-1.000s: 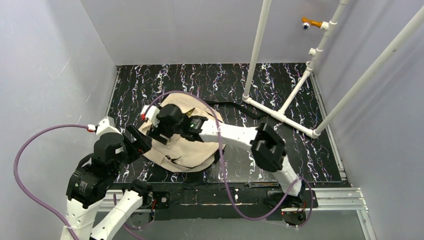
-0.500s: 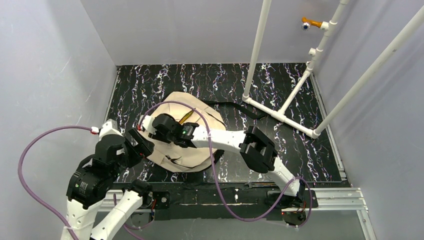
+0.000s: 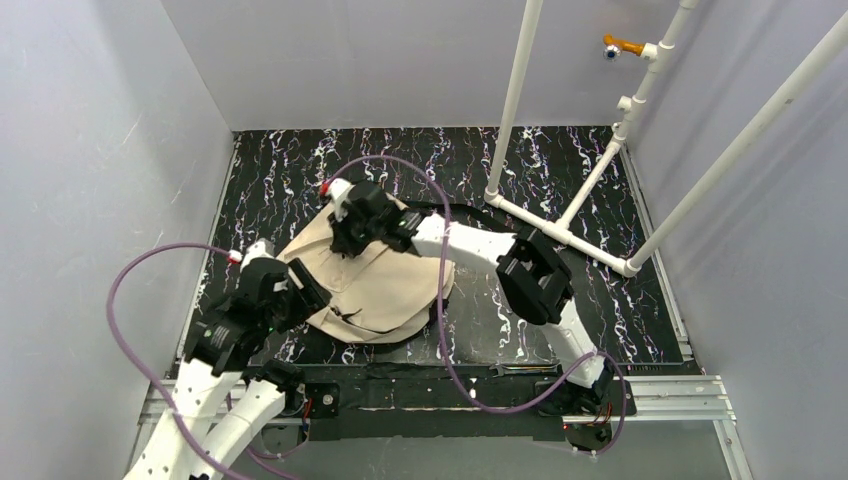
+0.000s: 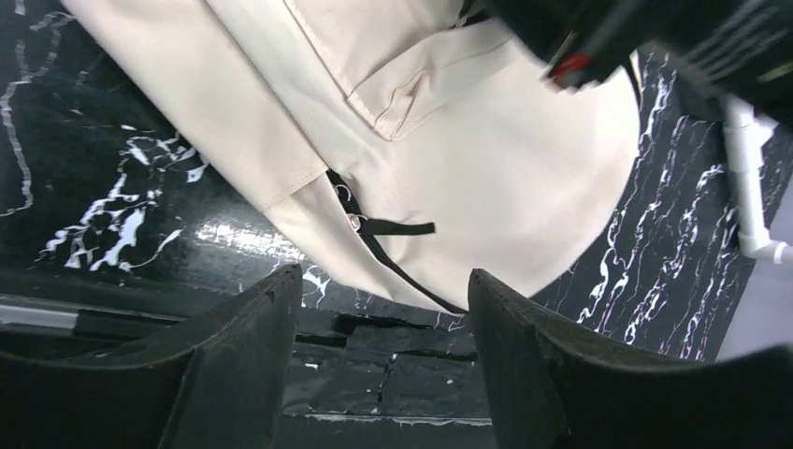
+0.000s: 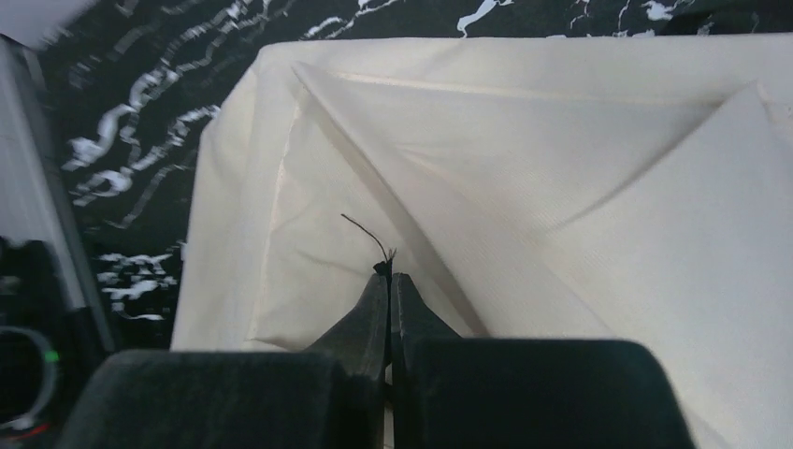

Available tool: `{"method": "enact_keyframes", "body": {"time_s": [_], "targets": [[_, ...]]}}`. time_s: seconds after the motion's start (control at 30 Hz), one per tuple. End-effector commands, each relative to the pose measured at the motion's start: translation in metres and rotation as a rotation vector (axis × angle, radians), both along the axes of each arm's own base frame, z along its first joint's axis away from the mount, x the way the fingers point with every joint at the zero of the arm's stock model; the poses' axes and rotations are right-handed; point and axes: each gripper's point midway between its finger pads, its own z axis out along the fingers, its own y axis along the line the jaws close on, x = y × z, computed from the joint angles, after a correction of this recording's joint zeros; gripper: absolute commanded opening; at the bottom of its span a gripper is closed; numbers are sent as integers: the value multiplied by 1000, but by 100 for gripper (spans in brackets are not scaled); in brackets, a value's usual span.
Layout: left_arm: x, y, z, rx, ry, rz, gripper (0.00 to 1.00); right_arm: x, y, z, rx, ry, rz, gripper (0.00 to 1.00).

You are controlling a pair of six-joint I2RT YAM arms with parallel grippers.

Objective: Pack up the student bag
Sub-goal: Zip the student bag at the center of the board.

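Note:
The student bag (image 3: pixel 385 290), beige fabric, lies flat on the black marbled table (image 3: pixel 600 290); its thin black strap (image 3: pixel 478 214) trails off on the far right. My right gripper (image 3: pixel 347 228) is over the bag's far left part. In the right wrist view its jaws (image 5: pixel 390 274) are pressed together, with a small black frayed tab of the bag (image 5: pixel 561 168) pinched at their tips. My left gripper (image 3: pixel 306 291) hovers at the bag's near left edge. Its fingers (image 4: pixel 271 309) stand apart with nothing between them, above the bag's (image 4: pixel 486 140) black zip pull (image 4: pixel 397 227).
A white pipe frame (image 3: pixel 560 225) stands on the table's far right. Grey walls close in the left, back and right. A metal rail (image 3: pixel 665 392) runs along the near edge, and purple cables (image 3: pixel 130 300) loop from both arms.
My right gripper has shut and moved toward the far side of the bag, whose left side is now spread out. My left arm has come down toward the bag's near edge, its jaws somewhat narrower.

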Motion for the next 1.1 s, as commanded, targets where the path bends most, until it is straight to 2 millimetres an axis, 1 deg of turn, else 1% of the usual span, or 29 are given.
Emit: {"method": "enact_keyframes", "body": {"time_s": [0.0, 0.07, 0.13, 0.17, 0.27, 0.33, 0.43, 0.5, 0.6, 0.7, 0.77, 0.83, 0.9, 0.93, 0.97, 1.03, 1.07], "targets": [[33, -27, -13, -64, 6, -29, 64, 4, -6, 65, 326, 340, 51, 1], [50, -36, -19, -58, -11, -58, 65, 2, -5, 70, 390, 405, 73, 1], [70, -40, -20, -9, -60, -105, 66, 0, -5, 69, 434, 476, 85, 1], [79, -41, -19, 21, -84, -139, 69, -1, -5, 69, 449, 506, 92, 1], [97, -33, -12, 140, -132, -175, 71, -5, -5, 68, 472, 553, 99, 1], [106, -35, -13, 169, -176, -204, 67, -6, -5, 74, 484, 553, 101, 1], [117, -39, -28, 193, -232, -241, 59, -6, -5, 85, 508, 553, 110, 1], [124, -40, -37, 205, -254, -247, 56, -7, -5, 90, 517, 554, 116, 1], [131, -40, -55, 232, -251, -252, 56, -7, -4, 92, 519, 557, 121, 1], [136, -37, -66, 268, -229, -252, 55, -9, -5, 93, 517, 560, 126, 1], [140, -31, -72, 306, -222, -235, 52, -9, -5, 96, 521, 557, 129, 1], [141, -23, -78, 355, -192, -229, 43, -9, -5, 98, 525, 553, 132, 1], [138, -19, -85, 378, -142, -224, 29, -8, -5, 99, 525, 548, 124, 1], [130, -15, -95, 386, -64, -210, 6, -1, -7, 103, 525, 525, 105, 1], [123, -9, -102, 395, -17, -187, 0, 5, -10, 105, 526, 513, 85, 1], [113, -3, -111, 391, 24, -141, 0, 21, -18, 110, 538, 499, 38, 1], [111, -3, -113, 375, 19, -132, 0, 30, -24, 114, 554, 503, 18, 1]]}}
